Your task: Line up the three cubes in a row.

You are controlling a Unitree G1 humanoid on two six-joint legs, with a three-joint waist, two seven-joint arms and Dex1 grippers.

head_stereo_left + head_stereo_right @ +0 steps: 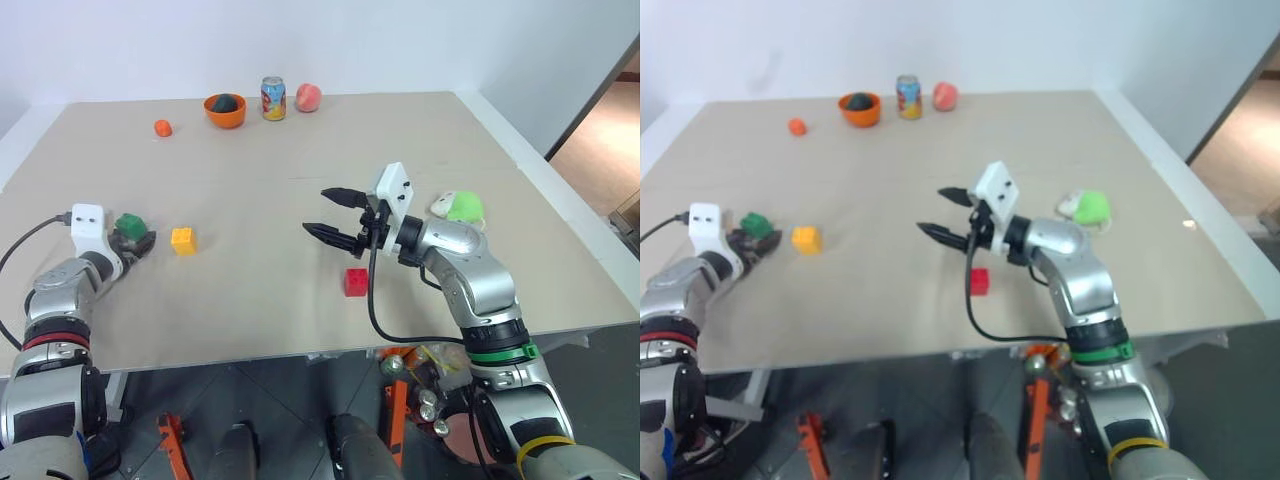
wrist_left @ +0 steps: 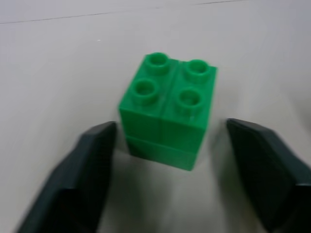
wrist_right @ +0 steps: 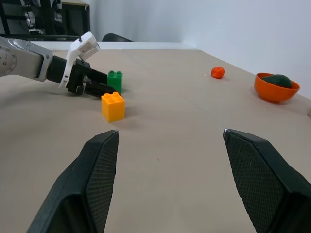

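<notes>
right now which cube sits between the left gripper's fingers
The green cube: it stands between the left gripper's open fingers, untouched. The yellow cube and red cube lie apart.

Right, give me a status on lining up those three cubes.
Done: nothing looks lined up yet. The red cube sits apart near the front edge, well right of the yellow cube.
In hand: the left gripper has its fingers on either side of the green cube, with gaps showing, not yet gripped.
Left: bring all three into one row; the right gripper hangs open above the table.
</notes>
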